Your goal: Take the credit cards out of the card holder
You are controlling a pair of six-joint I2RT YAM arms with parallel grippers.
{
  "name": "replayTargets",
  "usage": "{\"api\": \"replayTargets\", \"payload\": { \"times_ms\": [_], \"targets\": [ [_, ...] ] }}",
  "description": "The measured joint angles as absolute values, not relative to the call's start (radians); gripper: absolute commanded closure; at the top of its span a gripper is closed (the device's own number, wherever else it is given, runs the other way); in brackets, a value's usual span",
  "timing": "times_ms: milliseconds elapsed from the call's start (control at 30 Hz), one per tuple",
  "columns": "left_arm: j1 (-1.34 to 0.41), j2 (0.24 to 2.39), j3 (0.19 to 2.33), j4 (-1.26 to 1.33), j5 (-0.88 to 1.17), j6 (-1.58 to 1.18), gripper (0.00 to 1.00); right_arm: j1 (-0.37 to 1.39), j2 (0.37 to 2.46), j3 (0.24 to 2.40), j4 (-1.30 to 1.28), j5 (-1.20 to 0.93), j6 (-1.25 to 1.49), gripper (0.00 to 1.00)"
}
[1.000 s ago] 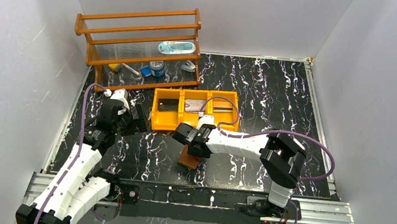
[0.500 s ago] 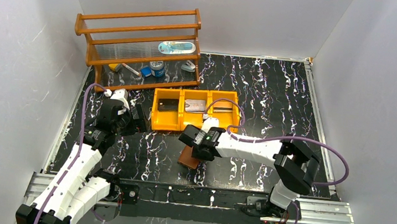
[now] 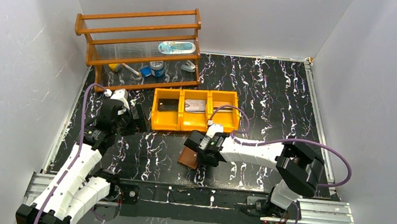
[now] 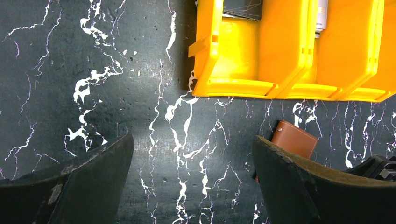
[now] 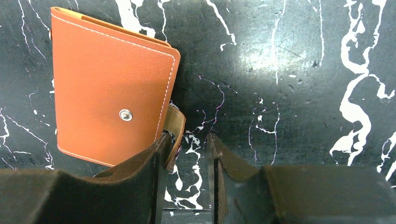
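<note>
I saw my right claw [image 5: 187, 141] part-open, gripping nothing, jaws astride the snap tab [image 5: 174, 130] of the card holder [image 5: 107, 88].

Jaws wide on left arm [image 3: 77, 160], narrowly parted on right arm [image 3: 248, 149] (stretched low).

The holder [image 5: 109, 88] is brown leather with pale stitching and a metal snap stud. It lies flat, folded shut, tab [image 5: 175, 128] unfastened, near the tray [image 3: 178, 125], before its middle compartment.
</note>
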State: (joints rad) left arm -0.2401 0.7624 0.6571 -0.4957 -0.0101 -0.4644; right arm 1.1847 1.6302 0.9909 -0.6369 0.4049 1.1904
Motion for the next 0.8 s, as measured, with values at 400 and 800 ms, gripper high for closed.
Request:
{"api": "replayTargets", "payload": {
  "times_ms": [400, 800],
  "targets": [
    [-0.24, 0.764, 0.657, -0.495, 0.0, -0.464, 0.03, 1.093, 1.554, 0.871, -0.438, 0.335, 1.174, 0.7],
    [-0.24, 0.765, 0.657, -0.495, 0.001, -0.464, 0.03, 1.074, 1.524, 0.807, -0.371, 0.287, 1.174, 0.84]
  ]
}}
